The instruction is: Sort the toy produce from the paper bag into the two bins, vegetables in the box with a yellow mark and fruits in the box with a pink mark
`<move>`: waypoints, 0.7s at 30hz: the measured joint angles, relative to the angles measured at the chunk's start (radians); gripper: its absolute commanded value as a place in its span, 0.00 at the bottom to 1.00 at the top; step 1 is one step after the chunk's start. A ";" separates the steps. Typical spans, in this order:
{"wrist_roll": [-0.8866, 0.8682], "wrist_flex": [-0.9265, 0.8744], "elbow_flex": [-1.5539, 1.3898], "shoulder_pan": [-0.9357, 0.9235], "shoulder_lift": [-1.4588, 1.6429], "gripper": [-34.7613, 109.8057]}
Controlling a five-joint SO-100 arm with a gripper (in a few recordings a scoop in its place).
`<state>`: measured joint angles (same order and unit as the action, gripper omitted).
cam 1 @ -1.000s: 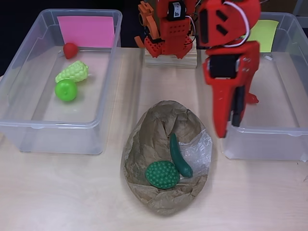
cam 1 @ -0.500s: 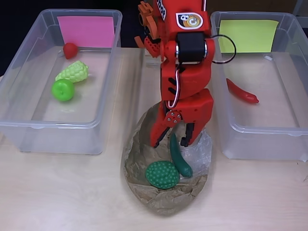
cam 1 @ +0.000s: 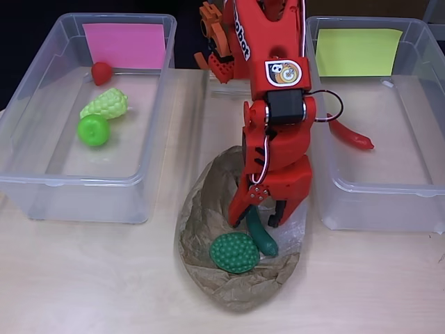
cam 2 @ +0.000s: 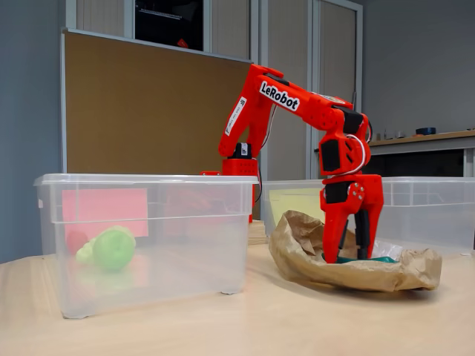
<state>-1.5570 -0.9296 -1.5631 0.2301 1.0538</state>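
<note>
The tool [cam 1: 264,221] hangs low inside the paper bag [cam 1: 208,202], its two fingers spread moderately on either side of the far end of the toy cucumber [cam 1: 261,233]; it holds nothing yet. The cucumber lies in the bag, its near end just beside a round, bumpy dark green toy [cam 1: 235,252].

I judge the cucumber as light, hard plastic with a smooth skin, so it may slip or turn if it is pinched at its tip. A hold closer to its middle, across the thin width, seems safer. The bag is soft and crumpled, so a finger could catch the paper.

The bin with the yellow mark [cam 1: 358,51] on the right has a red chili pepper [cam 1: 350,136]. The bin with the pink mark [cam 1: 125,44] holds a green apple [cam 1: 94,130], pale green grapes [cam 1: 106,104] and a small red fruit [cam 1: 102,71].
</note>
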 measured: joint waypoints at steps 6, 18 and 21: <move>-0.003 -0.009 0.017 0.006 -0.031 0.38; 0.127 -0.135 0.109 -0.017 -0.026 0.27; 0.175 -0.195 0.143 -0.021 -0.008 0.26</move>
<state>-1.3821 -1.1244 -1.4205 0.2086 1.0462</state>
